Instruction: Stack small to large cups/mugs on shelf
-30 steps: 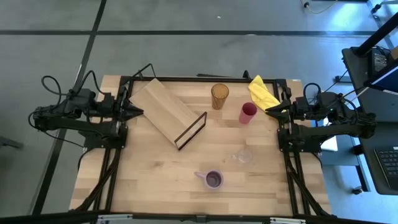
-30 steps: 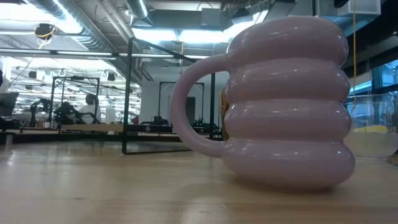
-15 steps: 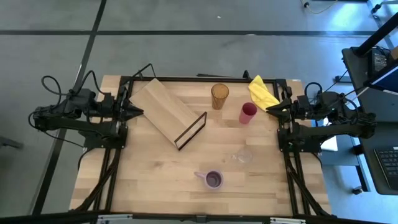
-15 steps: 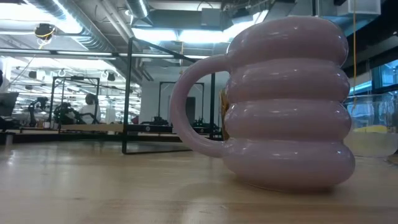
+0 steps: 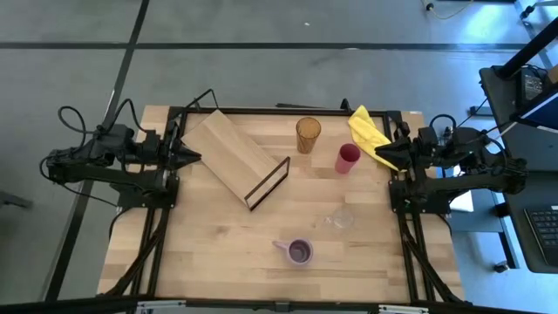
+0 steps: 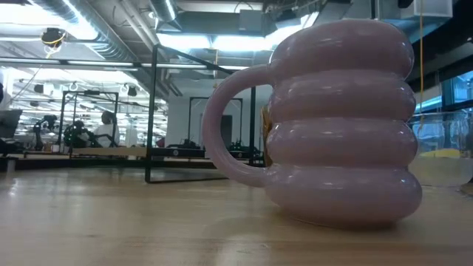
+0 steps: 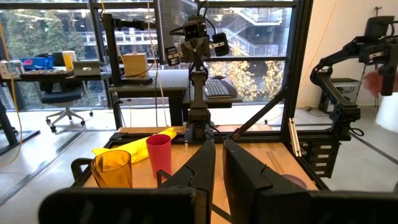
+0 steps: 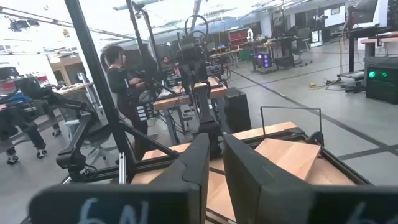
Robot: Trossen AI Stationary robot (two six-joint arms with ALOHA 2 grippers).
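The shelf (image 5: pixel 234 155), a flat light-brown board, lies askew in the table's (image 5: pixel 218 253) upper left, long axis running from 10 o'clock to 4 o'clock, its upright black wire frame (image 5: pixel 268 181) at the 4 o'clock end. The amber tumbler (image 5: pixel 308 134), translucent and ribbed, stands at 12 o'clock near the far edge; the red cup (image 5: pixel 347 158) is just beside it toward 4 o'clock. The small clear glass (image 5: pixel 342 217) stands right of centre, and the purple mug (image 5: pixel 299 252), a stack of glossy bulging rings, sits at 6 o'clock with its handle pointing toward 10 o'clock. A crumpled yellow cloth (image 5: pixel 367 130) lies at 1 o'clock, touching the right edge rail.

The left gripper (image 5: pixel 195 158) waits at 9 o'clock, tip beside the shelf's corner, fingers (image 7: pixel 202 168) close together with a narrow gap, pinching nothing. The right gripper (image 5: pixel 381 150) hangs at 3 o'clock over the cloth's lower end, fingers (image 8: pixel 196 162) likewise nearly together and empty. The table's lower left and middle offer bare wood.
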